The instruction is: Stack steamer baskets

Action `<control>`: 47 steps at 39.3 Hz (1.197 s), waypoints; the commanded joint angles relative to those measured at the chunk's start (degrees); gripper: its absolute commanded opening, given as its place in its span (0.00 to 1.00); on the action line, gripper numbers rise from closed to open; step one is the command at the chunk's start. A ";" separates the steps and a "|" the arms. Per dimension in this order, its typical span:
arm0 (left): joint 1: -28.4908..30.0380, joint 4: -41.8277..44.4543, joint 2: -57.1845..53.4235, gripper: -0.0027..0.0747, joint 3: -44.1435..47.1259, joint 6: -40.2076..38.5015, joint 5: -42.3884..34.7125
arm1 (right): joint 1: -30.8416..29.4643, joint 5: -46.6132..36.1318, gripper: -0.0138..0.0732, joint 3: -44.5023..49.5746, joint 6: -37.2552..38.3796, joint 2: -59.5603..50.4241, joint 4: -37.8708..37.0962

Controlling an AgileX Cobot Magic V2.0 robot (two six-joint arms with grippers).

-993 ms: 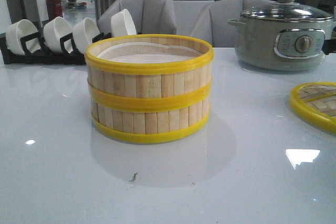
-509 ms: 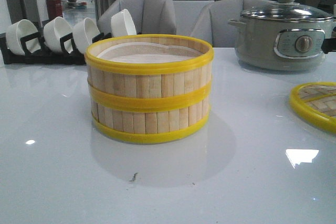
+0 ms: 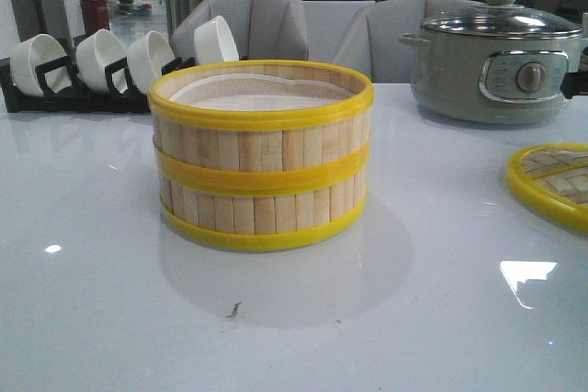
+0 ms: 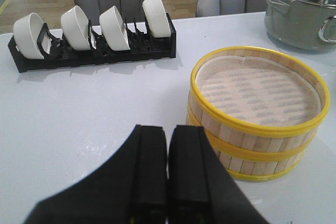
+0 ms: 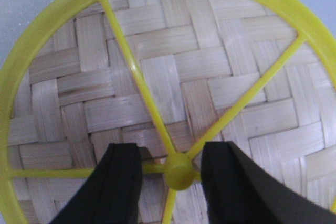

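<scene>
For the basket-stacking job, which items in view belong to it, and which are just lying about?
Belongs to the job:
- two round bamboo-slat steamer baskets with yellow rims, already stacked
- right gripper, open over the lid's knob
- left gripper, shut, holding nothing

Just lying about:
- flat woven bamboo lid with yellow rim
- grey electric pot with glass lid
- black rack of white bowls

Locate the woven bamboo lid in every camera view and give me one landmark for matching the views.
Front view: the woven bamboo lid lies at the right edge, cut off by the frame, on the table to the right of the stacked steamer baskets.
Left wrist view: not in it.
Right wrist view: the lid fills the picture, its yellow knob between the open right gripper fingers.
Shared landmark: the stacked baskets link front and left wrist views; only the lid links front and right wrist.
</scene>
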 commanded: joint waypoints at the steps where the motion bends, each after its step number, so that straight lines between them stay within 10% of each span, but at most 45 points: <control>1: -0.55 0.16 -0.01 0.14 -1.54 -0.29 -4.51 | -0.37 -1.67 0.61 -1.90 -0.24 -2.30 -0.63; 10: -0.55 0.16 -0.01 0.14 -1.54 -0.29 -4.51 | -0.37 -0.88 0.58 -1.90 -0.24 -2.19 -0.63; 22: -0.55 0.16 -0.01 0.14 -1.54 -0.29 -4.51 | -0.37 0.74 0.21 -1.90 -0.24 -2.19 -0.58; 47: -0.55 0.16 -0.01 0.14 -1.54 -0.29 -4.51 | 3.98 5.12 0.22 -8.67 -0.24 -7.86 0.30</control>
